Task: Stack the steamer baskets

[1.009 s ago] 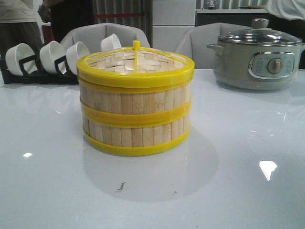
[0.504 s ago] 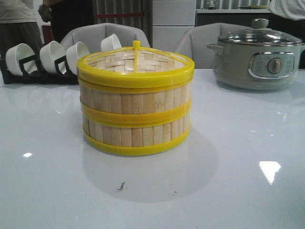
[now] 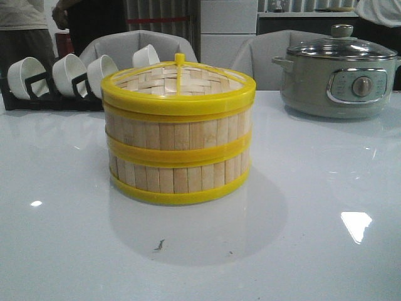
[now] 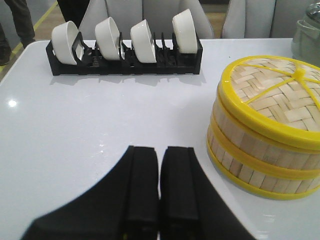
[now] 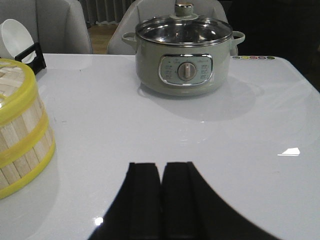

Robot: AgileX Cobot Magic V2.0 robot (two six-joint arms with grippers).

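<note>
Already stacked: upper basket (image 3: 178, 128) sat squarely on lower basket (image 3: 178, 175), yellow rims meeting in one band around the middle, both standing upright on the white table (image 3: 313, 238) near its centre. Capped by a woven lid (image 3: 178, 80) with a yellow rim and a small yellow knob, seated level on the upper basket. Seen again from the left wrist camera as the same capped stack, with the lid (image 4: 280, 95) on top of the slatted walls of the upper basket (image 4: 260, 137) and the lower basket (image 4: 250, 167). Behind the stack and off toward its left, a black rack (image 3: 50, 97) held four white bowls (image 3: 69, 72) tilted on edge, well apart from the baskets. Behind the stack on its other side, a grey-green electric pot (image 3: 341, 78) stood with a glass lid and a dial on its front, also well apart. Further back than the stack, two grey chairs (image 3: 135, 47) and people standing, only partly visible. Left gripper (image 4: 160, 187) hovered above bare table just beside the stack, black fingers (image 4: 142, 185) pressed together, grasping nothing. Right gripper (image 5: 162, 197) hovered above bare table on the pot's side of the stack, fingers (image 5: 145, 197) likewise clenched on nothing, clear of the lower basket (image 5: 22, 155).
</note>
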